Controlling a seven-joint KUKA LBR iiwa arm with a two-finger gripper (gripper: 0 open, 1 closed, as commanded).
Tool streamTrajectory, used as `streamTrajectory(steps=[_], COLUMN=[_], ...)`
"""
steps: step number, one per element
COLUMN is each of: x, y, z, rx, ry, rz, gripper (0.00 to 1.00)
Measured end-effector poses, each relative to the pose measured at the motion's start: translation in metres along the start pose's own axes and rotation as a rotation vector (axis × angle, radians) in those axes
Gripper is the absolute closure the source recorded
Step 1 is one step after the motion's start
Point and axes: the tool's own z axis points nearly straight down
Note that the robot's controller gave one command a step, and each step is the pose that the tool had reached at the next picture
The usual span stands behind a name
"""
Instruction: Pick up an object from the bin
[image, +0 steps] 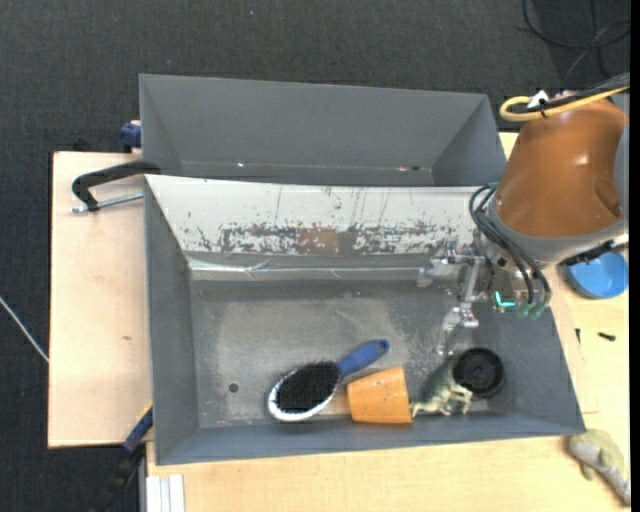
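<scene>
Grey metal against a scuffed grey floor, the gripper (458, 335) hangs in the right part of the grey metal bin (170, 330). Whether its fingers stand apart or together I cannot tell, though nothing shows between them. Just beside its tip, toward the near right corner, lies a black round object with a hollow centre (478, 372), the nearest thing to it. Left of that, against the near wall, sits a small crumpled pale green and white thing (442, 400), close beside an orange plastic cup lying on its side (381, 398). Further left rests an oval hairbrush with black bristles, a white rim and a blue handle (305, 388).

The pick looks barely begun. All four things lie on the bin floor and none is lifted, so closing on one and raising it are both left to do.

The gripper's tip blends into the scratched floor, so its height above the floor is unclear. What the black object and the crumpled thing are is hard to make out. The arm behind its orange cover (560, 170) is cut off at the right.
</scene>
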Motion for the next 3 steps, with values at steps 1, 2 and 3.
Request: streamTrajectory(steps=[1,2,3], x=[0.024,0.021,0.02], y=[0.054,0.116,0.112], z=[0.143,0.142,0.142], rx=[0.002,-0.002,0.0], ry=[-0.022,-0.013,-0.012], rz=[-0.179,-0.116,-0.111], gripper=[0.0,0.0,1.0])
